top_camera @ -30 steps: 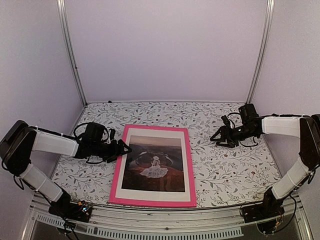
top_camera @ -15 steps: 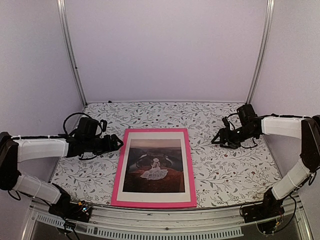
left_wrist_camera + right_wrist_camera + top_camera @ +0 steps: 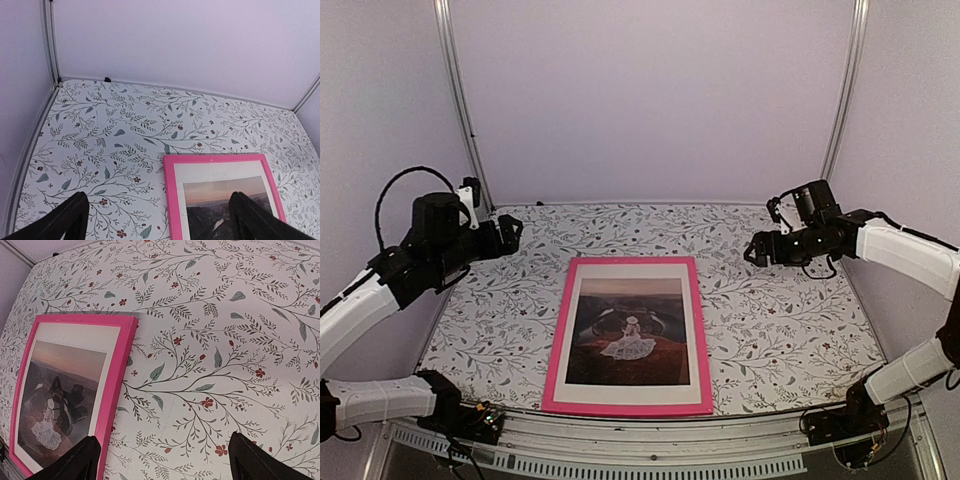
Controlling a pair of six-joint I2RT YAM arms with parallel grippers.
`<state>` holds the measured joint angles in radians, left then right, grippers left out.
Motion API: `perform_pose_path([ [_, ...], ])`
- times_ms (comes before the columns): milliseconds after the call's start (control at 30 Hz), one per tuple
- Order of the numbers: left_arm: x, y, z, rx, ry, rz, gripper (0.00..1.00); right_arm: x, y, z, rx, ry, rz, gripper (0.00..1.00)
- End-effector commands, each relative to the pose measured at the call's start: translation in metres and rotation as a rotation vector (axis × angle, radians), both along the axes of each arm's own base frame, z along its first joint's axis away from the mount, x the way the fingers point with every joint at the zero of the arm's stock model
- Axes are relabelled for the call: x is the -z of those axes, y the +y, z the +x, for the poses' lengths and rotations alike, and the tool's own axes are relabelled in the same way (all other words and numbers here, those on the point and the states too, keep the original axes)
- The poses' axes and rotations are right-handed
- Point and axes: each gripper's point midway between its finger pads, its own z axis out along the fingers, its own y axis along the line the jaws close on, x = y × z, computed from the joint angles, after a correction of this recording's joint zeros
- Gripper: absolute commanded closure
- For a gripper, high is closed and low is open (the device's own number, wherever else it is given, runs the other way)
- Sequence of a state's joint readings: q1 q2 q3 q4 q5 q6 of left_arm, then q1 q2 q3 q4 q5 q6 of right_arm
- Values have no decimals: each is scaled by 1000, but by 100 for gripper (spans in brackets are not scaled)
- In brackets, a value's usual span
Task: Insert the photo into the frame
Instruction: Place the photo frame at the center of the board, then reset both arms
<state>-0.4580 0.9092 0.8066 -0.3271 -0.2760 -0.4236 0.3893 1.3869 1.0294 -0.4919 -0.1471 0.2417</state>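
Looks done: photo (image 3: 628, 328) inside frame (image 3: 625, 408), flat on surface (image 3: 770, 330). Left gripper (image 3: 510, 232) and right gripper (image 3: 755, 250) open, empty, well apart from it. Next: park only.

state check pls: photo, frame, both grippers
photo: lying flat inside the frame, picture side up
frame: flat on the table, photo inside it, nothing touching it
left gripper: open, empty, held above the table, left of the frame and apart from it
right gripper: open, empty, held above the table, right of the frame and apart from it
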Motion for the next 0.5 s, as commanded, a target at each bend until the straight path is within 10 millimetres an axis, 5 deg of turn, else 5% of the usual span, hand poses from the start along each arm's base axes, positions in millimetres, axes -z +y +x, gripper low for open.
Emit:
perform_pose_path([
  [0,-30,26,-10,-56,-82,113,0,-35,-12,5,30,-131,-44,7],
  [467,-65,23,-35,48,-311,122,0,-89,-30,-8,59,-350,-39,3],
])
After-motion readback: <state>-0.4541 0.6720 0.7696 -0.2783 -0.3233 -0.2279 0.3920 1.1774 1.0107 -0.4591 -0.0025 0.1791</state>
